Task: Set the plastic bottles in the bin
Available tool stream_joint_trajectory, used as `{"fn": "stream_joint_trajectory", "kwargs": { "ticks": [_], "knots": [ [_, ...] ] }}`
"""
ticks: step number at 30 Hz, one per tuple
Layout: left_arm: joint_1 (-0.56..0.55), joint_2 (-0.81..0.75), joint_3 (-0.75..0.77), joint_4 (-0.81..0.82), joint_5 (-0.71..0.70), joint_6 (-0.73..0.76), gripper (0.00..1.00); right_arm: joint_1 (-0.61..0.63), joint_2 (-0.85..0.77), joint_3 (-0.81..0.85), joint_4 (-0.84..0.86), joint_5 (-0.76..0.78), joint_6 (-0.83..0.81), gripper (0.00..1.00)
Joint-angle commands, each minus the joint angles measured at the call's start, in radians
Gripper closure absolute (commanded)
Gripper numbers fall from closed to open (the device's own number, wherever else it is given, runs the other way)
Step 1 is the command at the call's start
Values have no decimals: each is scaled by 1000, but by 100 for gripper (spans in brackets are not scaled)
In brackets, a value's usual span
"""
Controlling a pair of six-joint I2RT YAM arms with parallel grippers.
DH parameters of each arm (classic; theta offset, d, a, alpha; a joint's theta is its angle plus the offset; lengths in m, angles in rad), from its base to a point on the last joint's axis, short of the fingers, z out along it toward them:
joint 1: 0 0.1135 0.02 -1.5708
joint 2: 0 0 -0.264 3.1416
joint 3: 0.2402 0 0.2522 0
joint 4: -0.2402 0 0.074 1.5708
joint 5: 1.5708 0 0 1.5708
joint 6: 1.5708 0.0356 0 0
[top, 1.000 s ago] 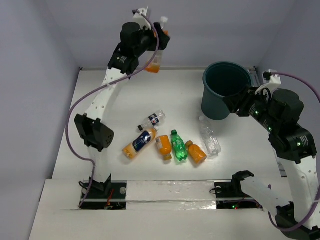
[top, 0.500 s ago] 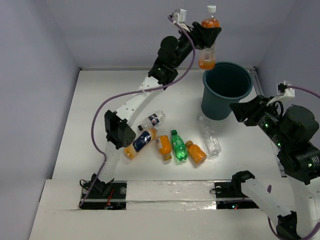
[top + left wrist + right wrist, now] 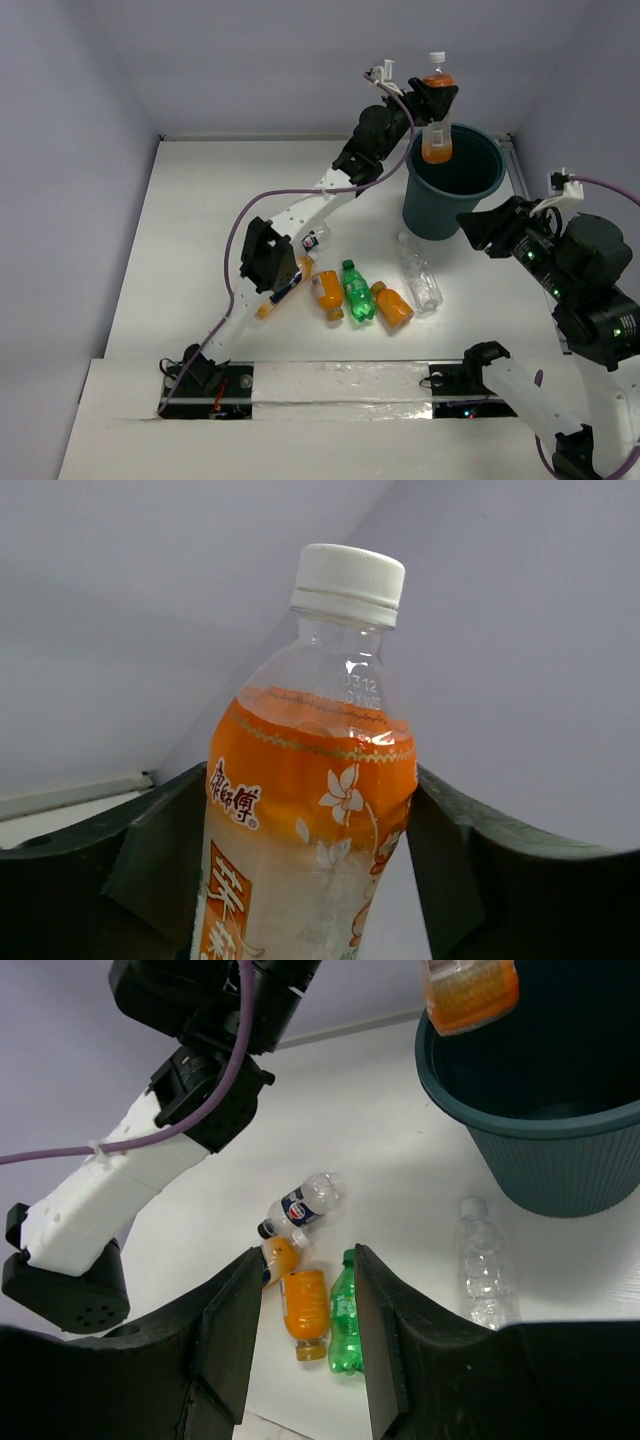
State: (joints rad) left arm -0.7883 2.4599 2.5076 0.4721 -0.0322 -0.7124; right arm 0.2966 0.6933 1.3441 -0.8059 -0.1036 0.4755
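Observation:
My left gripper (image 3: 437,103) is shut on an upright orange-filled bottle (image 3: 436,143) with a white cap, held just above the rim of the dark teal bin (image 3: 432,205) at the back right. In the left wrist view the bottle (image 3: 310,790) fills the gap between both fingers (image 3: 150,865). Lying on the table are a blue-labelled orange bottle (image 3: 284,287), two orange bottles (image 3: 327,295) (image 3: 392,306), a green one (image 3: 355,292), a clear ribbed one (image 3: 420,275) and a tiny clear one (image 3: 316,238). My right gripper (image 3: 478,228) is open and empty, right of the bin.
The left arm's elbow (image 3: 265,258) hangs over the left end of the bottle cluster. In the right wrist view the bin (image 3: 540,1150) is at upper right, with the orange (image 3: 305,1305) and green (image 3: 345,1315) bottles seen between the open fingers.
My left arm has swung the orange bottle from the back left, rightwards, to above the bin. My right gripper has drawn back from the bin.

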Motion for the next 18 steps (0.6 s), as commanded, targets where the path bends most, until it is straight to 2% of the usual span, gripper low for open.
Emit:
{"fn": "stream_joint_trajectory", "kwargs": {
  "ticks": [1,2,3,6,9,12,14,15,18],
  "knots": [
    [-20,-45,-1,135,11,-12,31,9,-9,-5,-4,16,-8,53],
    [-20,-47,-7,135,18,-6,27,9,-9,-6,-7,22,-12,53],
    [-20,-45,-10,134,25,-2,19,9,-9,-8,-9,22,-14,52],
    [-20,-50,-4,128,26,14,9,9,-12,-16,-6,39,-18,52],
    [-20,-67,-1,108,28,39,3,9,-12,-23,-6,54,-25,52],
    [-20,-91,-13,92,66,67,1,9,-6,-26,-6,68,-29,52],
    [-20,-113,-15,74,71,103,1,9,2,-30,-13,74,-38,59],
    [-20,-142,-13,63,78,120,1,9,9,-33,-16,74,-40,71],
    [-20,-226,-10,-9,78,221,4,9,25,-83,-19,77,-40,87]
  ]
}}
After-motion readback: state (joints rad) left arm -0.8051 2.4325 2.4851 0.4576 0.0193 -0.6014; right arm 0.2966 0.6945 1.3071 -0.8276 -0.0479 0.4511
